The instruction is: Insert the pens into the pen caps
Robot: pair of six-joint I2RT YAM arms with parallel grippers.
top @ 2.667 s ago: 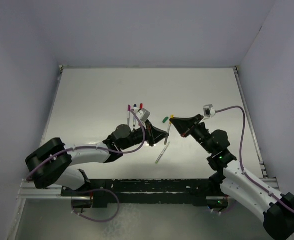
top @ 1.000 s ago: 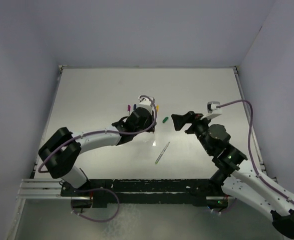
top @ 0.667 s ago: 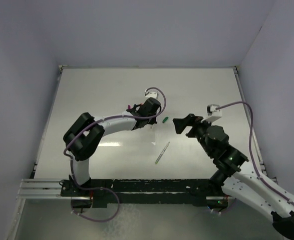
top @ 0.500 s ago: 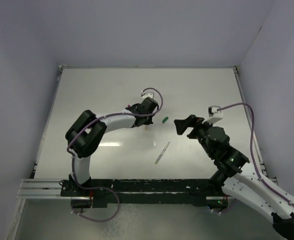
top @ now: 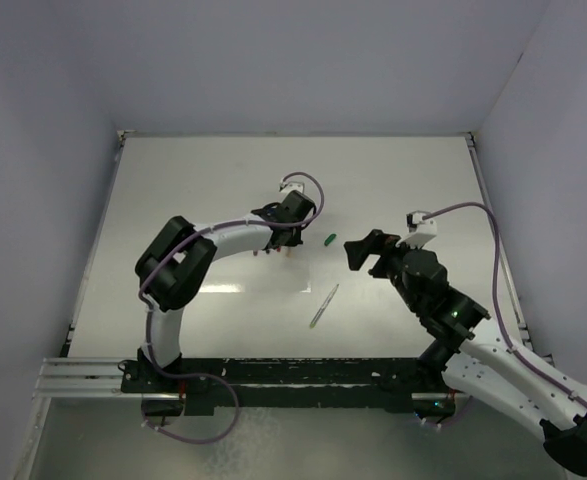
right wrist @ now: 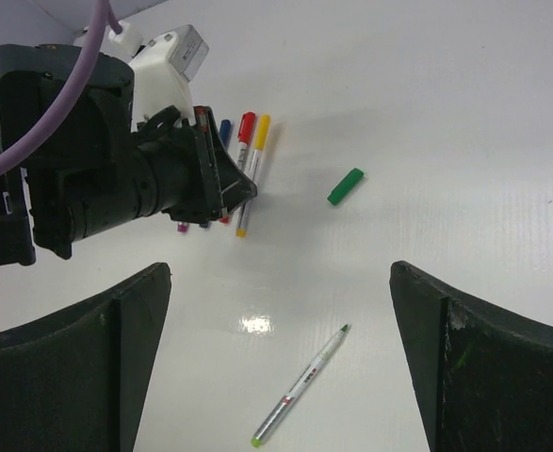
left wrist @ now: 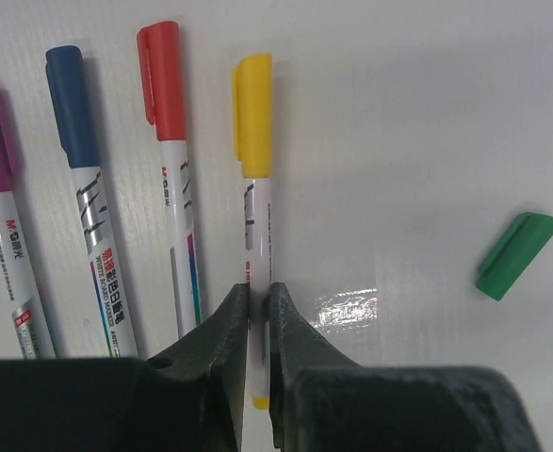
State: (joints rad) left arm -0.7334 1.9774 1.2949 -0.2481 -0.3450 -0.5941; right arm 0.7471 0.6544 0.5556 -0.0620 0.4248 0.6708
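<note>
Left claw [left wrist: 257, 290] has swung to 12 o'clock, narrow around the yellow-capped pen [left wrist: 254, 188], and is parking it beside the red-capped pen [left wrist: 168, 141]; right claw [right wrist: 276, 282] is hovering wide, green cap [top: 329, 239] loose at 3 o'clock.

1. The pen with the purple cap [left wrist: 8, 226] says "M&G" on its pale side.
2. The pen with the red cap [left wrist: 174, 179] has a tiny mark under the cap that looks like "M&G".
3. The pen with the blue cap [left wrist: 95, 207] has Chinese signs, too small to read.
4. The pen with the yellow cap [left wrist: 255, 179] has black marks that cannot be read.
</note>
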